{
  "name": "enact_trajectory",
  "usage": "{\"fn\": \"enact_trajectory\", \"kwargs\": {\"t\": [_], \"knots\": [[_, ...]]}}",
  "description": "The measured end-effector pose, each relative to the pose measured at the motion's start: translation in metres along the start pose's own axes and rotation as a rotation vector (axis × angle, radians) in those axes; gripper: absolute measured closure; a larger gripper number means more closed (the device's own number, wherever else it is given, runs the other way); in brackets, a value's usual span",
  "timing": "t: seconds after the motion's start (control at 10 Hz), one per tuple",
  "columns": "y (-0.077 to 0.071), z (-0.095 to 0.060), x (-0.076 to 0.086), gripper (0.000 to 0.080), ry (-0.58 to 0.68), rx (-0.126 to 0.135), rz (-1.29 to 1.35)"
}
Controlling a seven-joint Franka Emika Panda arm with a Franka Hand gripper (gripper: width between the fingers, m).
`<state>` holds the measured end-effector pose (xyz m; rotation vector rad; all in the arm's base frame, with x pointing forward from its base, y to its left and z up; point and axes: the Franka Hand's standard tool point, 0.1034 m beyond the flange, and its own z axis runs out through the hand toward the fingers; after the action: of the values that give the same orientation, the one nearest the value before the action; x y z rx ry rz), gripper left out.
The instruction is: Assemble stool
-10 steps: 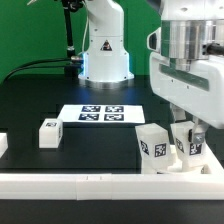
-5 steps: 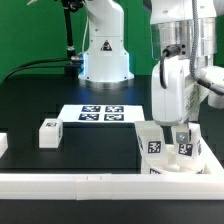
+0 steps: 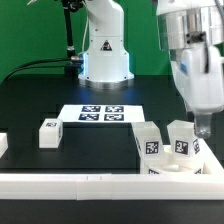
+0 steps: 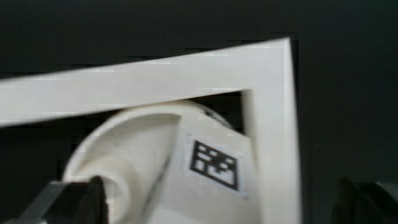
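Observation:
The stool's round white seat (image 3: 168, 167) lies at the exterior view's front right, against the rail corner. Two blocky tagged legs (image 3: 150, 144) (image 3: 180, 141) stand upright on it. My gripper (image 3: 203, 127) hangs just above and to the right of the right-hand leg, open and holding nothing. In the wrist view a tagged white leg (image 4: 199, 160) lies below my gripper (image 4: 214, 212), whose dark fingers (image 4: 64, 204) stand wide apart at the picture's edges. A loose leg (image 3: 48, 132) lies at the exterior view's left.
The marker board (image 3: 100, 114) lies mid-table in front of the arm's base (image 3: 104, 60). A long white rail (image 3: 90, 184) runs along the front edge and meets a side rail (image 4: 270, 100) at the corner. Another white part (image 3: 2, 145) shows at the far left edge.
The gripper was shut on the right-hand leg over the seat. It has let go, opened wide and drawn up and to the right. The leg stays standing.

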<state>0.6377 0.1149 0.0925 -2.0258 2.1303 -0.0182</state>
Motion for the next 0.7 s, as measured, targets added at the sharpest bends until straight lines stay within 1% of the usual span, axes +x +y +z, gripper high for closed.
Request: {"fn": "enact_trajectory", "kwargs": {"t": [0.1,0.3,0.7], "knots": [[-0.0011,-0.0045,-0.0019,0.0152,-0.004,0.007,-0.186],[-0.0011,-0.0059,-0.0057,0.0152,-0.005,0.007,-0.413],[-0.0016,-0.0061,-0.0031,0.015,0.002,0.005,-0.67]]}}
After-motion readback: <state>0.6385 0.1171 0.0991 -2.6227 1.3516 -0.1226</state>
